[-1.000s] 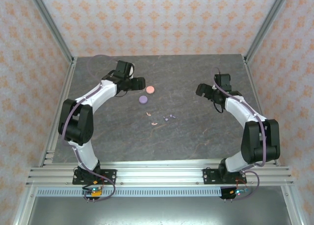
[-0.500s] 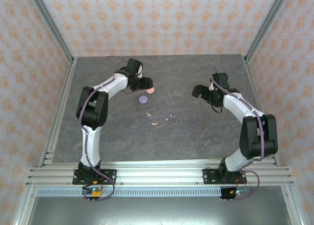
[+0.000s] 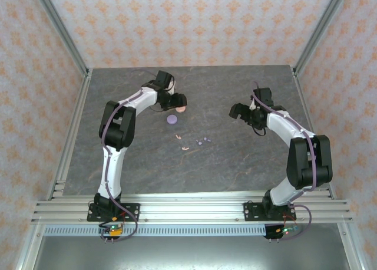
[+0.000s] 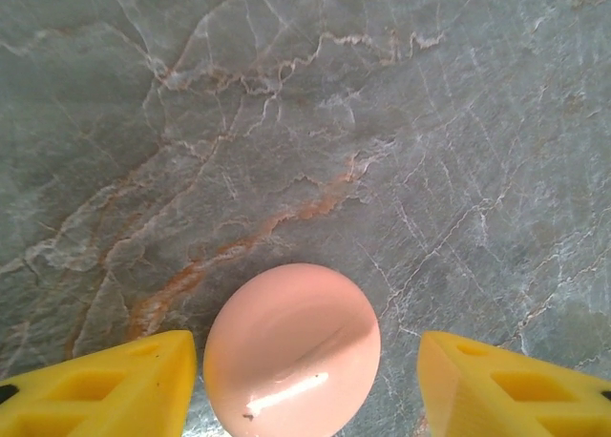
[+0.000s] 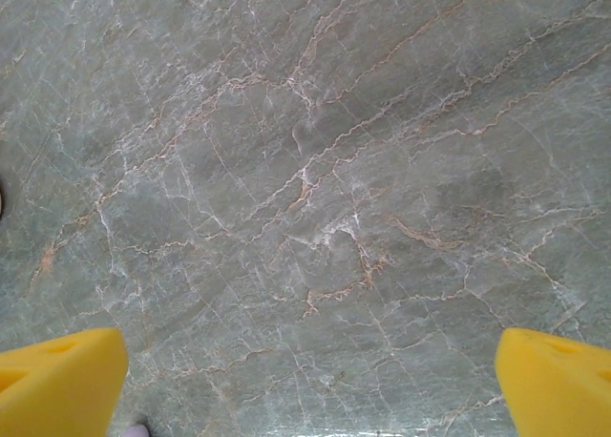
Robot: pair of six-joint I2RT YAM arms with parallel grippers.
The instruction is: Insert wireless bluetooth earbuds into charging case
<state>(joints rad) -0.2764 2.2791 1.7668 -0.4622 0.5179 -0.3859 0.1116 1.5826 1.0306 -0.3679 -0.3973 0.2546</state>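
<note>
White arms [image 3: 141, 98] w/ blk joints [image 3: 118, 127], purple cables [image 3: 320, 170], yellow pincer fingers [image 4: 105, 389]

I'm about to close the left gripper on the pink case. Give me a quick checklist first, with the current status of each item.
1. Pink case between the left gripper's jaws: ok.
2. Case centred in the gap: ok, roughly.
3. Grip made: not ok, a clear gap shows on one side.
4. Right gripper open over bare table, out of the way: ok.
5. Earbuds and purple case clear of the left arm: ok.
6. Pink case lid open or shut: shut.
</note>
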